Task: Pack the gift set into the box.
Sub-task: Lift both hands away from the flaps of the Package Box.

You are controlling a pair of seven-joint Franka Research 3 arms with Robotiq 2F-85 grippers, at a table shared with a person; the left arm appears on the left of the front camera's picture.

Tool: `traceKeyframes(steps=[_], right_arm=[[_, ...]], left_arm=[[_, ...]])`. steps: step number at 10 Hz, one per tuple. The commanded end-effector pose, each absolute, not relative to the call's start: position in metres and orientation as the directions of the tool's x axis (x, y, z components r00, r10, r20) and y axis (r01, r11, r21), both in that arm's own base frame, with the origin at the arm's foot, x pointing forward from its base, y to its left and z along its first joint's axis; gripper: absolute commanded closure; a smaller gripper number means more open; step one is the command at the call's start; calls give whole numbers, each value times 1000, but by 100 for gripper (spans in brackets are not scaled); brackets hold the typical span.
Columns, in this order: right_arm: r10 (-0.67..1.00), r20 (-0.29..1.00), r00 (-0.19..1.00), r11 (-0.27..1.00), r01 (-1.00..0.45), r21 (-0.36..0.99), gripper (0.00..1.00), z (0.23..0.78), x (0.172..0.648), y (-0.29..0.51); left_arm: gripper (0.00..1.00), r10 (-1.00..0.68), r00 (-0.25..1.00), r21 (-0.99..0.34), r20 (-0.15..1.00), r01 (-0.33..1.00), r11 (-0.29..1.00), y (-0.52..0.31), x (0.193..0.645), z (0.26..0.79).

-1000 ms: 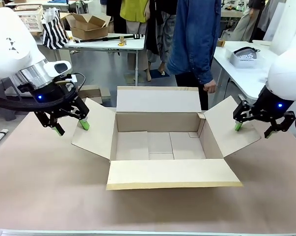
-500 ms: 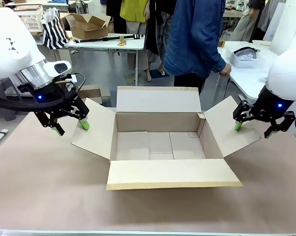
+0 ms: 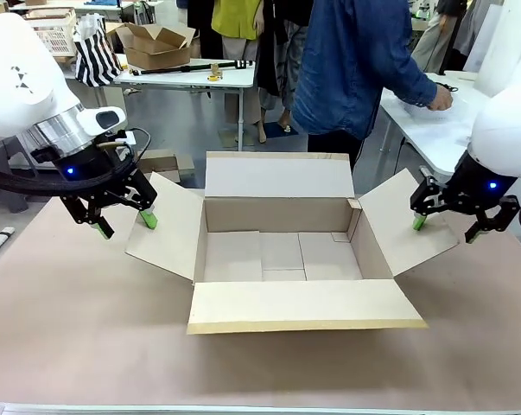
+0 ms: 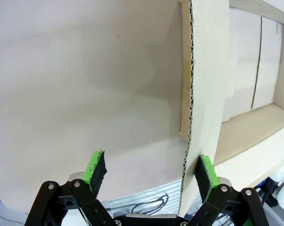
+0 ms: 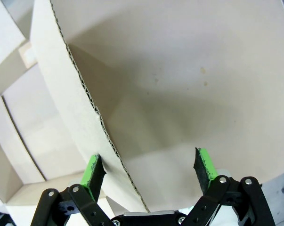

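Both jaws stand wide open and empty, one at each side of the box.

Striped bag, small carton (flaps up), far table.

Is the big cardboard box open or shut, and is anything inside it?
Open and empty: the cardboard box has its four flaps spread outward, and its bare floor shows with nothing on it.
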State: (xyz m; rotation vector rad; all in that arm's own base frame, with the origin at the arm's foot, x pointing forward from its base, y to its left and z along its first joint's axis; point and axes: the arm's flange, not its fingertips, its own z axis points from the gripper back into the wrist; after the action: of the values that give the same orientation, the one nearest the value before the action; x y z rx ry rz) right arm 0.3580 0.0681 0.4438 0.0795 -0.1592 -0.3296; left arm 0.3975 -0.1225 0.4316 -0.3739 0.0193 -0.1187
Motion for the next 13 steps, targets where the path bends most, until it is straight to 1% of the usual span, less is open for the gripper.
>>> traceKeyframes(steps=[1, 13], right_arm=[[-327, 140, 934, 943, 314, 108, 0, 444, 357, 68], [-327, 140, 934, 943, 314, 108, 0, 444, 357, 68]], left_arm=[[0, -109, 994, -350, -3, 101, 931, -122, 398, 433], [0, -109, 994, -350, -3, 101, 931, -122, 398, 433]])
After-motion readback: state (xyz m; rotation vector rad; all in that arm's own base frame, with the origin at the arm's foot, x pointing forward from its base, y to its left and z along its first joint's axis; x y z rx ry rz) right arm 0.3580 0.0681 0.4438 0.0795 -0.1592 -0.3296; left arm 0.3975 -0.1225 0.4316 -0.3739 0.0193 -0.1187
